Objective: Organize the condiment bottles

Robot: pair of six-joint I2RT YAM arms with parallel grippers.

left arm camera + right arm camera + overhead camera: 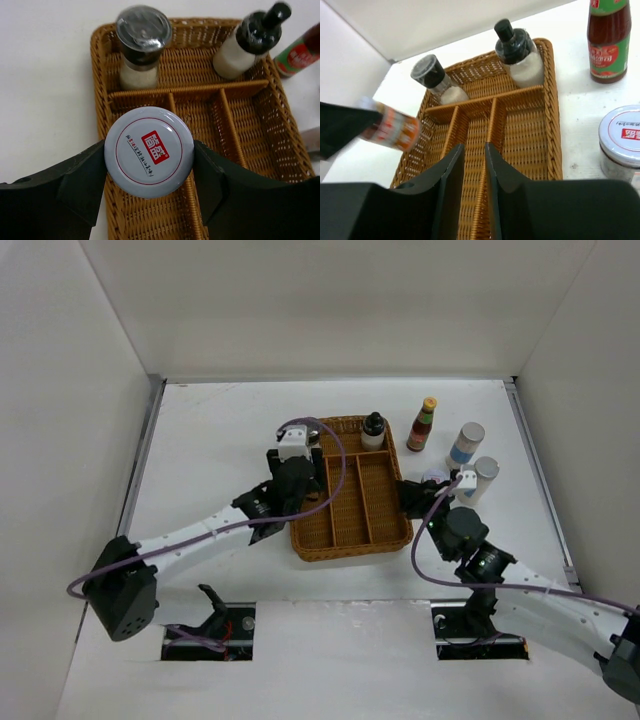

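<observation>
White table (220, 440): left gripper (149, 156) jaws clamp jar (149, 147) over tray (98, 85), left side; right gripper (474, 150) jaws part open, empty.

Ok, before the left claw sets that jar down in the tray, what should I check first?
1. Grip: ok, the left claw is shut on the jar, gripped from both sides.
2. Jar upright: not ok, it looks tilted in the right wrist view, though blurred.
3. Landing spot: ok, the left long compartment of the tray shows bare wicker.
4. Path: cannot tell, the right claw, part open and empty, hangs at the tray's right edge.
5. Neighbours: ok, the shaker and black-capped bottle stand in the back compartments, apart from the jar.
</observation>
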